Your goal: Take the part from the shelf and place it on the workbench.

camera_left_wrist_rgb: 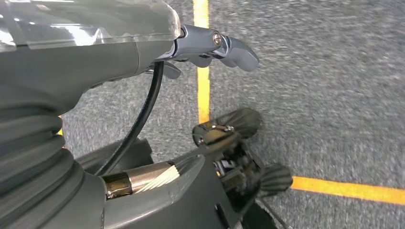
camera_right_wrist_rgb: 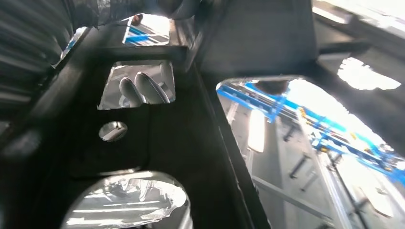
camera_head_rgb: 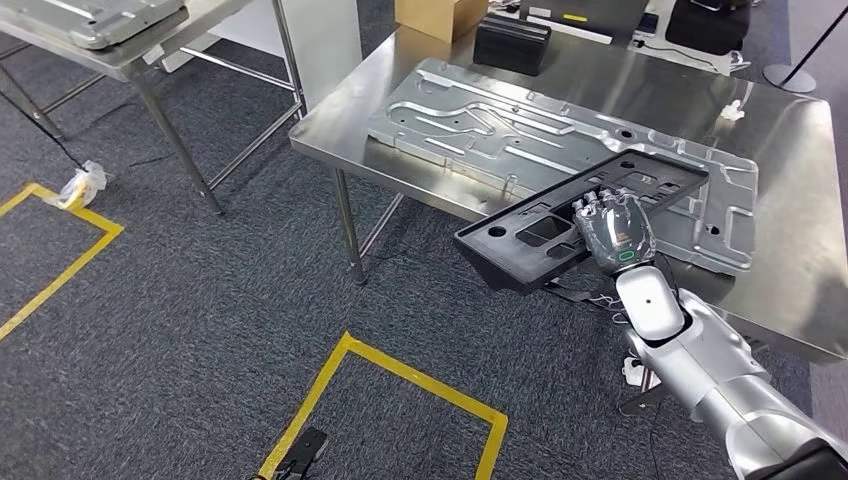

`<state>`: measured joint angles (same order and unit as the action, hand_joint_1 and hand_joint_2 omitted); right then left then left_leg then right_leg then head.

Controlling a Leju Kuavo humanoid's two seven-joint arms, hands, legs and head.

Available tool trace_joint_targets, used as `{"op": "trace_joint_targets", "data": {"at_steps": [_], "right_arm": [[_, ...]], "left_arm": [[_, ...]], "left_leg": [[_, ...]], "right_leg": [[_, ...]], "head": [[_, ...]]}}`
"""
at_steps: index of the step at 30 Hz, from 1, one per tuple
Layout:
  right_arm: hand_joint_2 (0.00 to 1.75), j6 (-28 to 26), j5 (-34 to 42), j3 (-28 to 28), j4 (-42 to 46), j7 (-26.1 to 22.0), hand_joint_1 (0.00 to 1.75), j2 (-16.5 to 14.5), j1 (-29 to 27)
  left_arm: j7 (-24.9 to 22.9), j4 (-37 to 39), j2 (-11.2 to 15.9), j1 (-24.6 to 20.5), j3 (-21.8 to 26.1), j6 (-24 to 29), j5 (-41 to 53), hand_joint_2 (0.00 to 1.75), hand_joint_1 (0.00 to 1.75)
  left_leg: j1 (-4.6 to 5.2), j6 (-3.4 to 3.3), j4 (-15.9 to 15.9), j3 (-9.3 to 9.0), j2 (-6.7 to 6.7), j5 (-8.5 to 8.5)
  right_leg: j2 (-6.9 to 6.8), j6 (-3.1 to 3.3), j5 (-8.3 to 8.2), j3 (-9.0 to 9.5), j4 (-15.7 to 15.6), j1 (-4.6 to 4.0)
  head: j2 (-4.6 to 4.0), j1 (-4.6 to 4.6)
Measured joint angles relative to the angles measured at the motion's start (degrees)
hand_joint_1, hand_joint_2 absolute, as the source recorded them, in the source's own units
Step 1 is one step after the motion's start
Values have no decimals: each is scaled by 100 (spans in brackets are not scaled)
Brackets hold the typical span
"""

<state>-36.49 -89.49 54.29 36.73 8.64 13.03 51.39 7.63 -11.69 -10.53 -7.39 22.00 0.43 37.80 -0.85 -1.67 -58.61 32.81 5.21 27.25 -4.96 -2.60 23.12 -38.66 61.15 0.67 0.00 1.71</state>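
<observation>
Here the right hand [camera_head_rgb: 612, 226] fingers [camera_head_rgb: 600, 203] grip the black part [camera_head_rgb: 530, 232] above the workbench [camera_head_rgb: 790, 200].

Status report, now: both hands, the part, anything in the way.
Right hand grips flat black plastic frame part, half over steel workbench edge. Left hand hangs over carpet, holding nothing. Large ribbed silver metal plate lies beneath the part.

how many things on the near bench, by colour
silver: 1, the metal plate
black: 2, the part in the right hand, partly over the bench, and a black box
brown: 1, a cardboard box
white: 1, a small scrap
total: 5
</observation>
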Motion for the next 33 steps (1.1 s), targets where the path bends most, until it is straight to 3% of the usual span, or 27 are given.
{"op": "trace_joint_targets", "data": {"at_steps": [1,2,4,6,8,10,12,14,16,19,33], "right_arm": [[175,-1,-1,0,1,5,175,-2,9],[175,-1,-1,0,-1,10,175,0,14],[175,-2,-2,0,-5,14,175,13,6],[175,-4,-5,0,-5,14,175,23,11],[175,-5,-8,1,-4,12,175,4,16],[175,-5,-12,8,-5,4,175,-23,-6],[175,-6,-19,21,-7,24,175,-32,-28],[175,-6,-22,42,-18,110,175,-32,-24],[175,-6,-26,66,-37,184,175,-33,-6],[175,-6,-35,104,-72,213,175,-33,-2],[175,30,-37,183,-137,289,175,-84,27]], "left_arm": [[-4,0,1,0,1,3,2,175,0],[-9,0,2,1,3,7,3,175,0],[-17,0,3,-6,6,16,4,175,0],[-18,0,3,-22,8,23,4,175,0],[-27,0,2,-14,8,26,3,175,0],[-50,0,3,17,10,30,3,175,0],[-91,0,4,25,15,34,-2,175,0],[-188,0,5,12,42,35,-37,175,0],[-294,0,6,2,88,26,-84,175,0],[-357,0,4,10,136,16,-107,175,0],[-534,0,4,9,282,3,-178,175,0]], "left_leg": [[25,34,-1,-25,63,26],[50,68,7,-50,135,50],[55,133,14,-109,248,111],[28,178,-190,-67,47,285],[12,192,-887,257,-308,632],[13,192,-1593,655,-451,855],[16,167,-1590,761,-473,651],[23,105,-900,543,-494,167],[40,50,-288,310,-536,-114],[58,54,-114,249,-562,-151],[73,7,-107,249,-607,-155]], "right_leg": [[-108,43,-24,69,-160,-36],[-117,89,10,73,-198,-70],[69,177,19,77,-212,-58],[238,259,18,113,-238,-24],[385,336,26,134,-246,-11],[534,378,41,145,-237,-32],[666,387,63,168,-216,-54],[750,371,106,201,-182,-65],[795,329,143,204,-141,-80],[808,309,150,174,-123,-84],[763,251,136,218,-187,-79]], "head": [[0,-4],[0,-9],[0,-17],[0,-23],[0,-32],[0,-35],[0,-35],[0,-34],[0,-32],[0,-29],[0,-27]]}}
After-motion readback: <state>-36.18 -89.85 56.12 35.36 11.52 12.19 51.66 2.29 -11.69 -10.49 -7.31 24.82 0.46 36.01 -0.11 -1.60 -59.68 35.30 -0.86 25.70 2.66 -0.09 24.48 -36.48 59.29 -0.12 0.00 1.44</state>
